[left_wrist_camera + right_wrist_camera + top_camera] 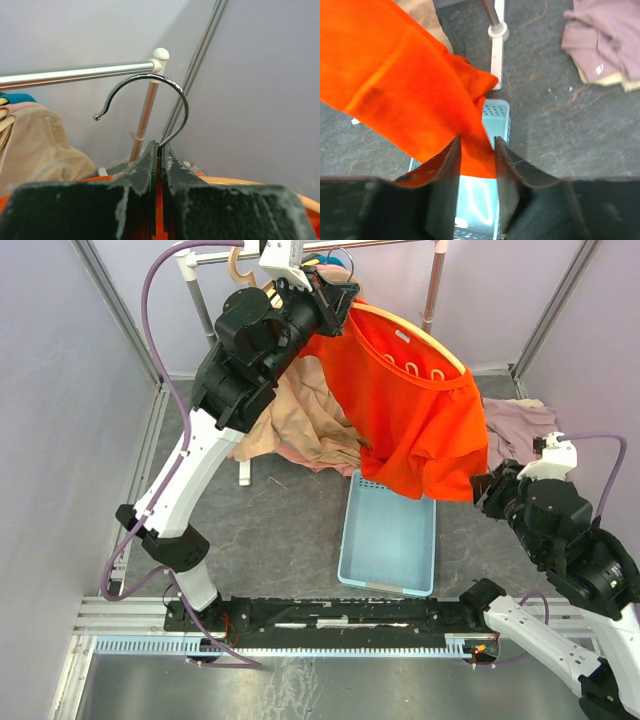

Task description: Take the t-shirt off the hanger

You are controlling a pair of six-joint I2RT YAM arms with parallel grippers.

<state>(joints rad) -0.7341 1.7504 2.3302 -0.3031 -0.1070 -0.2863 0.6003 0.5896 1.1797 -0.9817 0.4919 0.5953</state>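
Note:
An orange t-shirt (420,430) hangs on a wooden hanger (425,340) with a metal hook (150,95). My left gripper (345,295) is up at the back, shut on the neck of the hook; the wrist view shows its jaws (160,150) pressed together around the wire. The hook is free of the rail. My right gripper (483,488) is at the shirt's lower right hem. In the right wrist view the gripper (477,142) is open, with the hem of the t-shirt (405,85) lying between the two fingers.
A light blue basket (390,540) sits on the table under the shirt, also in the right wrist view (496,115). Beige clothes (300,425) hang from the rack behind it, a mauve garment (520,425) lies at right. The rack rail (75,75) and its foot (496,50) stand at the back.

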